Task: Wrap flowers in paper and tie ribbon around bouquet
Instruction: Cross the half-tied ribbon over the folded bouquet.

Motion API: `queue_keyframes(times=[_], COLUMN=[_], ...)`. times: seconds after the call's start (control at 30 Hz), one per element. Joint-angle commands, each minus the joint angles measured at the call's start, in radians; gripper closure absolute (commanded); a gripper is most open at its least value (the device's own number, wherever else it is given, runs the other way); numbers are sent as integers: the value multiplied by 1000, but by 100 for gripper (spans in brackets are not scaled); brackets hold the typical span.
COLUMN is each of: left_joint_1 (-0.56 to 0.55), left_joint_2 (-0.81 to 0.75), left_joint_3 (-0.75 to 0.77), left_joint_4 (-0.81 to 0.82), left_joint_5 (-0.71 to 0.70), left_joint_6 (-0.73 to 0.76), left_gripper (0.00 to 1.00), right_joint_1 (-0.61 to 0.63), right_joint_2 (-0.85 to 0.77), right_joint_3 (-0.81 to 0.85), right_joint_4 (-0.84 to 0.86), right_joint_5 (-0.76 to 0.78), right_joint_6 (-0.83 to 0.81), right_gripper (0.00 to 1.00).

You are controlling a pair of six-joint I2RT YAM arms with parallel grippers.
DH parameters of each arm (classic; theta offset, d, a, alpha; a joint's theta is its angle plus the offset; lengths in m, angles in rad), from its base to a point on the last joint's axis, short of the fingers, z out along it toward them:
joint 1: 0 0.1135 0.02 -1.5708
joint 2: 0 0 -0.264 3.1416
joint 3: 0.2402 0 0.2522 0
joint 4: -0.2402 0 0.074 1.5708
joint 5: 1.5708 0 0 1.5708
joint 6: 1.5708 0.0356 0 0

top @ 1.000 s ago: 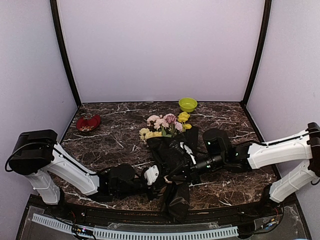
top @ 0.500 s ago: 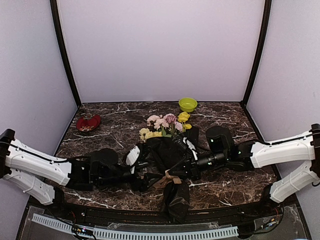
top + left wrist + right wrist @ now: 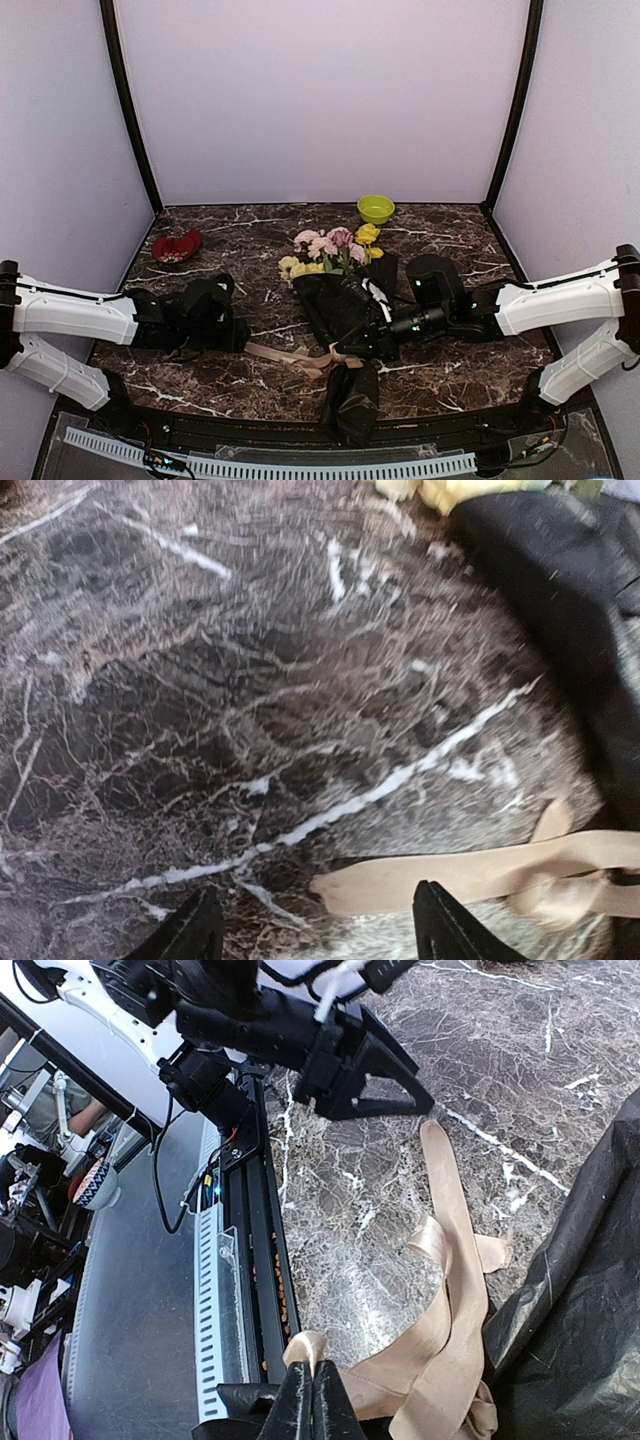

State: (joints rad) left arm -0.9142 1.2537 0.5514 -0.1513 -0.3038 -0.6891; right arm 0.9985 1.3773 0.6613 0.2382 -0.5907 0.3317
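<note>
While the right jaws are clamped on the ribbon (image 3: 300, 358) beside the bouquet (image 3: 340, 300), the left jaws stand wide and hold nothing.

Position: the bouquet lies mid-surface (image 3: 250, 230), with the flowers (image 3: 335, 247) toward the far wall and the black paper (image 3: 338, 312) narrowing toward the near edge, where its crumpled tail reaches past the rim. The ribbon sits at that narrowed part, and one flat tan end runs left across the marble. In the left wrist view, both fingers (image 3: 195, 932) are well apart, with the ribbon end just beyond them and not touching. In the right wrist view, the fingers (image 3: 300, 1400) press together on a fold of ribbon. A green bowl (image 3: 376, 209) and a red dish (image 3: 177, 246) stand near the far edge.
</note>
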Motion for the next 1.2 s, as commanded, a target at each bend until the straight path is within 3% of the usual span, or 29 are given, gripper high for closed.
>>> queue_keyframes(times=[0.0, 0.17, 0.3, 0.4, 0.47, 0.73, 0.87, 1.0, 1.17], left_joint_1=[3, 3, 3, 3, 3, -18, -146, -269, -342], left_joint_2=[74, 152, 175, 177, 174, 10, -109, -170, -142], left_joint_3=[-7, 28, 49, 48, 45, 59, 123, 185, 237], left_joint_4=[13, 36, 27, 56, 64, 89, 163, 244, 279], left_joint_5=[11, 46, 78, 122, 125, 108, 102, 238, 408], left_joint_6=[43, 70, 78, 114, 127, 185, 349, 525, 595], left_gripper=[35, 45, 60, 78, 98, 100, 100, 100, 100], right_joint_1=[-4, -4, -4, -4, -4, -6, -9, -34, -85], right_joint_2=[0, -7, -10, -13, -17, -28, -20, -30, -35], right_joint_3=[21, 21, 25, 27, 29, 39, 68, 84, 89], right_joint_4=[22, 23, 12, 1, -4, -19, -62, -65, -62], right_joint_5=[-17, -11, -10, -3, -1, 18, 69, 69, 69], right_joint_6=[12, 18, 14, 9, 6, 9, 7, 7, 7], right_gripper=[100, 100, 100, 100, 100, 100, 100, 100, 100])
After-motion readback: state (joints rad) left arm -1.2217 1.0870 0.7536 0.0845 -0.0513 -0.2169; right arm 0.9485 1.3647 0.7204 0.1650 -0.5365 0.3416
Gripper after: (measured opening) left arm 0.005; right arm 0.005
